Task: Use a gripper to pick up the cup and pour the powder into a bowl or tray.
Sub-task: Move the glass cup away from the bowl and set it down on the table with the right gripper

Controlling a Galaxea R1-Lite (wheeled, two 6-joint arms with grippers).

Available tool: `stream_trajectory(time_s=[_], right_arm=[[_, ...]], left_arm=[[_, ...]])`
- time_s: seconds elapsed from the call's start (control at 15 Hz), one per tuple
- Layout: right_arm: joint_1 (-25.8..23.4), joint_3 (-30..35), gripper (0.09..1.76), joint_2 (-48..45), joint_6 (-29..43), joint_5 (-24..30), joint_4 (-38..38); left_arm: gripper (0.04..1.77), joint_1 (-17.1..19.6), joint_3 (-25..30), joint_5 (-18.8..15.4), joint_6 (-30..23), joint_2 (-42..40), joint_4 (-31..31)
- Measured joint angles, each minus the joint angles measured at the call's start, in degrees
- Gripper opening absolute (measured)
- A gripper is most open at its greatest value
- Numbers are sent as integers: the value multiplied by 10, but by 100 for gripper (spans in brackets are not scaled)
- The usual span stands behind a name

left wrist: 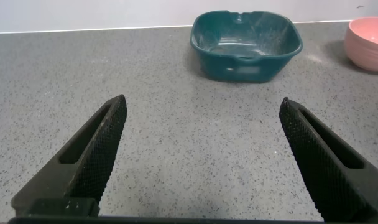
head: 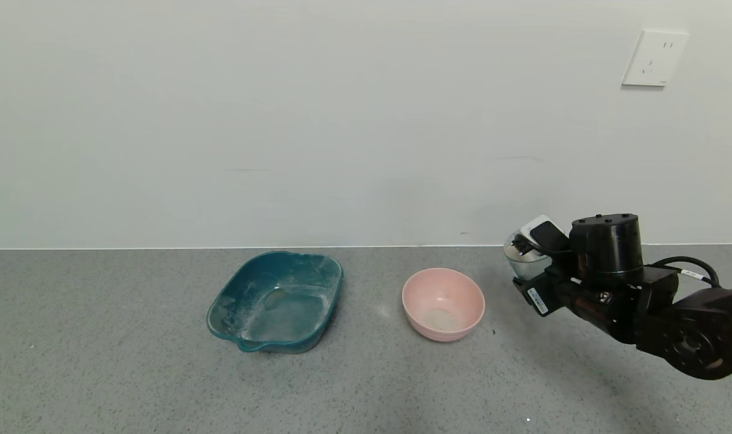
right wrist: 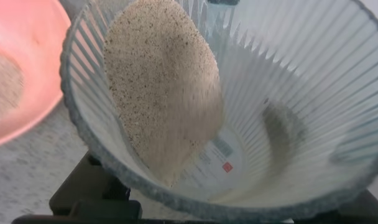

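Observation:
My right gripper (head: pixel 531 264) is shut on the ribbed translucent cup (head: pixel 521 258) and holds it above the table, to the right of the pink bowl (head: pixel 415 288) and apart from it. In the right wrist view the cup (right wrist: pixel 295 118) fills the frame. The whitish-beige powder (right wrist: pixel 161 87) is heaped against the cup's wall on the side towards the bowl (right wrist: pixel 24 37). A thin layer of powder lies in the bowl's bottom. My left gripper (left wrist: pixel 202 102) is open and empty over bare table.
A teal squarish tray (head: pixel 334 282), dusted with white powder, stands left of the bowl. It also shows ahead of the left gripper in the left wrist view (left wrist: pixel 245 62), with the bowl (left wrist: pixel 369 40) beside it. A wall runs behind the table.

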Motion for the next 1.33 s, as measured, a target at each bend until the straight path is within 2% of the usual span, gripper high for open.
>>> stream_trajectory(time_s=[0.13, 0.33, 0.87, 1.13, 1.33], right_arm=[[-13, 4, 135, -4, 80, 15, -19], [-29, 16, 135, 0, 154, 20, -71], [-64, 25, 135, 58, 227, 20, -167], [-74, 26, 135, 114, 239, 20, -244], [-75, 24, 135, 152, 240, 21, -263]], left_arm=[[176, 0, 0, 0, 0, 0, 0], [176, 0, 0, 0, 0, 0, 0], [176, 0, 0, 0, -1, 0, 0], [176, 0, 0, 0, -1, 0, 0], [176, 0, 0, 0, -1, 0, 0]])
